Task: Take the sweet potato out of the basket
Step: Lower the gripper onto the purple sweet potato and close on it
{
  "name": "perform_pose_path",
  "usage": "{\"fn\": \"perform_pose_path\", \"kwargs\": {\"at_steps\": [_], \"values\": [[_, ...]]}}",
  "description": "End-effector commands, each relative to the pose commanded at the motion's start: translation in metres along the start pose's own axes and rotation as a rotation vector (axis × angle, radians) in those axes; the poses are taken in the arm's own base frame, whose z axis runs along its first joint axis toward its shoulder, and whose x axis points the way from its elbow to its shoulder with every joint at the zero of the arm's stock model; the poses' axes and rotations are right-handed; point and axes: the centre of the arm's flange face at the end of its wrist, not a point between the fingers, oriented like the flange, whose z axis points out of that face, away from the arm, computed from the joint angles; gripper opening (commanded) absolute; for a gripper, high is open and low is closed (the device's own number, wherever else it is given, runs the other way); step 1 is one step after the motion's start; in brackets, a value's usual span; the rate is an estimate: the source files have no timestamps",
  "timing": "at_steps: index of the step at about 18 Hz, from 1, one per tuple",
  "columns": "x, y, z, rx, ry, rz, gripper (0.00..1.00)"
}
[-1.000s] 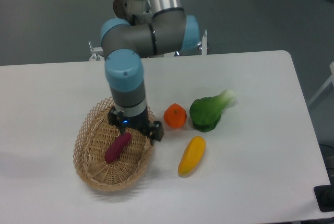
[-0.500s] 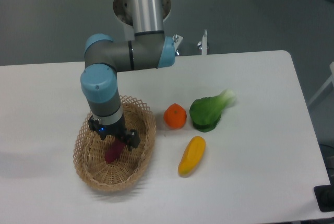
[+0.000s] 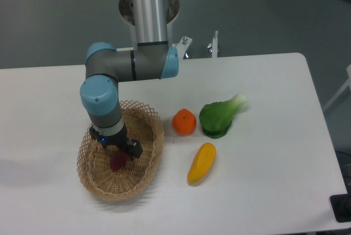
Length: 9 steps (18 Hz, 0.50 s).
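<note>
I hold the gripper [image 3: 117, 150] low inside the basket [image 3: 145, 176], directly over the sweet potato [image 3: 117, 162]. Jaw state: cannot tell. Risk: an off-centre pinch on the tapered tuber may let it slip.

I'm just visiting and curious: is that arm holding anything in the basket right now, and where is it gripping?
It cannot be told. The end effector sits down over the sweet potato in the basket, hiding its upper part.

Sweet potato [image 3: 117, 161] mostly hidden under end effector [image 3: 117, 148]; jaw state unclear. Arm top cut off.
</note>
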Motion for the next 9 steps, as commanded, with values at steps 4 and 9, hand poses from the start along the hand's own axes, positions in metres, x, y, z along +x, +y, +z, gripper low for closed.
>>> {"fn": "perform_pose_path", "kwargs": {"at_steps": [4,9], "values": [[-0.0031,-0.0006,0.0050,-0.018,-0.018,0.003,0.97],[-0.0051,-0.0015,0.0077,-0.018,-0.032,0.005,0.81]]}}
